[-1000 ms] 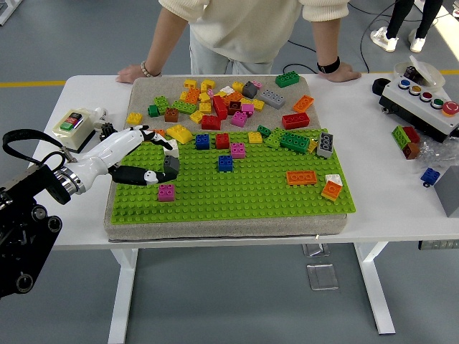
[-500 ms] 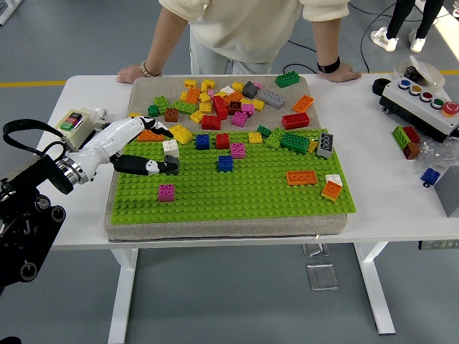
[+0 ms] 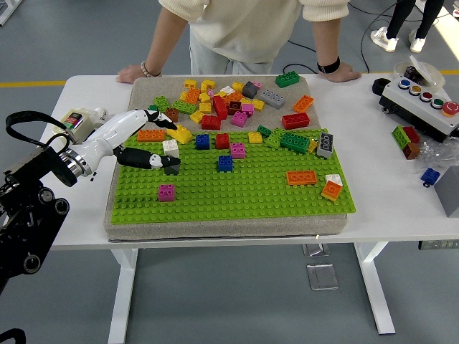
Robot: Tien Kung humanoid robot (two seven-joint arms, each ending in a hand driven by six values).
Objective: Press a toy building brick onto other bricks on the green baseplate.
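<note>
The left hand (image 3: 147,140) is seen over the left part of the green baseplate (image 3: 237,193), w/ fingers spread & relaxed, nothing gripped; its thumb tip is laid beside a white brick (image 3: 171,147) with a grey one in front of it, on the plate's left. A purple brick (image 3: 166,191) sits nearer the front edge. Loose bricks (image 3: 215,100) are heaped at the back. A person's hands (image 3: 133,72) are rested on the table (image 3: 401,193) at the far side.

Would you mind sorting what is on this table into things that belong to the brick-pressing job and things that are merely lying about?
Belongs to the job:
left hand
white brick and the grey brick in front of it, at its fingertips
green baseplate
loose brick pile

Just lying about:
button box
small switch box
blue brick off the plate
person's hands resting on the far edge
</note>
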